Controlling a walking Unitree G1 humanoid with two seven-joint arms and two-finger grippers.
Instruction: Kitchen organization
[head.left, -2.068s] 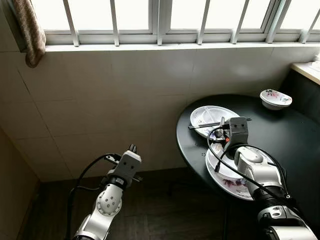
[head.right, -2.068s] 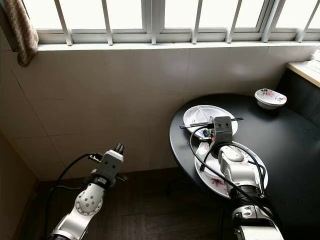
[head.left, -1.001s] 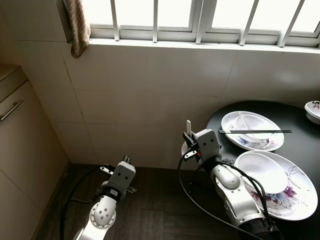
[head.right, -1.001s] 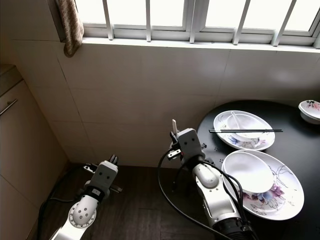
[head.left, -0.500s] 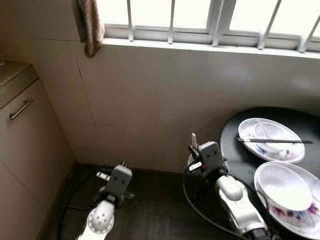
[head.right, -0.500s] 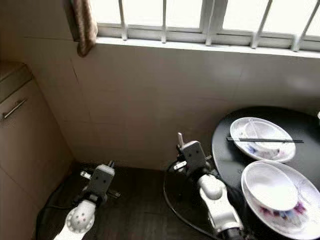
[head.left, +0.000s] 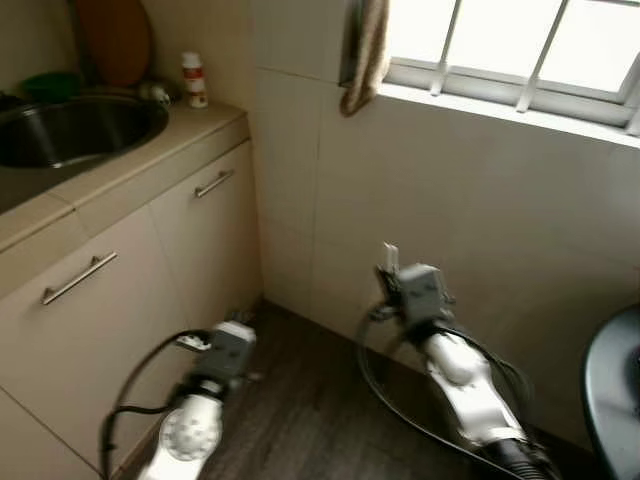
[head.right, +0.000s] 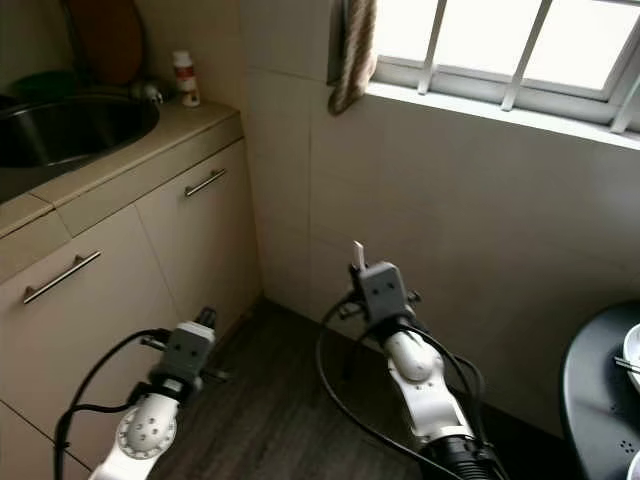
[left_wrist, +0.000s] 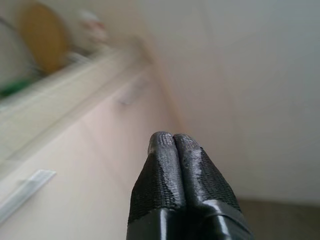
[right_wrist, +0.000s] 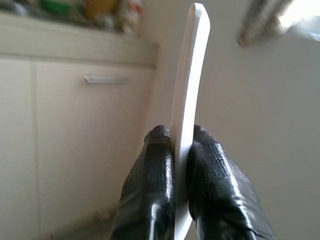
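- Upright between the two black fingers of the right end effector (right_wrist: 181, 165), a white spoon handle (right_wrist: 189, 95) is clamped edge-on, its tip rising above the wrist (head.right: 357, 252) in the head views.
- Lower down, the left end effector (left_wrist: 173, 145) hangs over the dark wood floor (head.right: 290, 400) with its fingertips pressed together, holding nothing.
- To the robot's left, beige cabinet doors (head.left: 110, 300) with metal bar handles (head.left: 78, 278) run beneath a bench (head.left: 150, 150) that carries a steel sink (head.left: 70, 125) and a small white bottle with a red label (head.left: 193, 80).
- Ahead, a tiled wall (head.left: 480, 200) rises to a barred window (head.right: 500, 45), with a brownish cloth (head.right: 352, 50) hanging at its corner.
- At far right, the edge of a dark round table (head.left: 612, 390) shows.
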